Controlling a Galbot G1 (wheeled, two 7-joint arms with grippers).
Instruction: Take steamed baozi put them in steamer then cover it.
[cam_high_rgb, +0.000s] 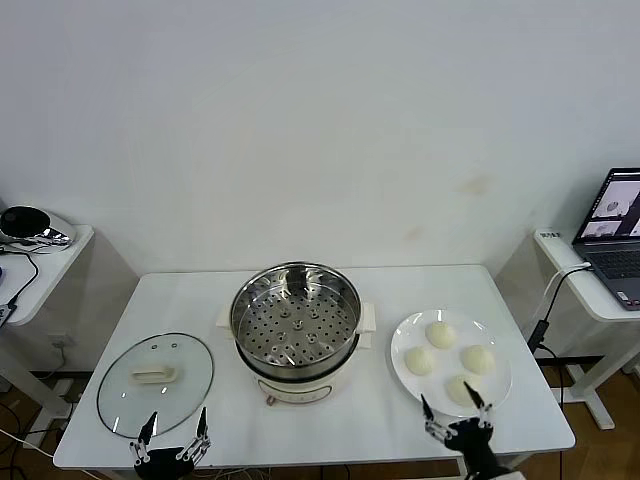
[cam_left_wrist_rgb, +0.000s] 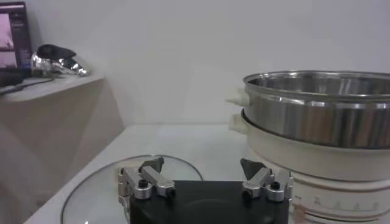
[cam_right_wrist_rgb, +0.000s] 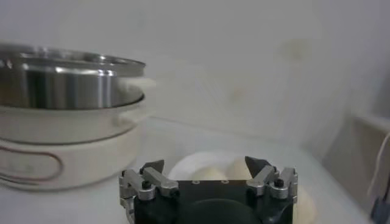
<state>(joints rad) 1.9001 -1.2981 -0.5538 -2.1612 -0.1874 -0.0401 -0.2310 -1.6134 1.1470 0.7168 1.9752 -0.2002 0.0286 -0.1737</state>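
Note:
Several cream-white baozi (cam_high_rgb: 449, 360) lie on a white plate (cam_high_rgb: 404, 338) at the right of the table. The steel steamer (cam_high_rgb: 295, 313) sits empty on its cream pot base (cam_high_rgb: 296, 387) at the middle. The glass cover (cam_high_rgb: 155, 382) with a cream handle lies flat at the left. My right gripper (cam_high_rgb: 456, 408) is open and empty at the table's front edge, just in front of the plate; buns show beyond it in the right wrist view (cam_right_wrist_rgb: 209, 173). My left gripper (cam_high_rgb: 174, 427) is open and empty at the front edge by the cover (cam_left_wrist_rgb: 103, 192).
A side table with a black and silver object (cam_high_rgb: 30, 226) stands at the far left. A laptop (cam_high_rgb: 618, 232) sits on a desk at the far right, with a cable hanging beside it. The steamer (cam_left_wrist_rgb: 320, 106) rises close beside the left gripper.

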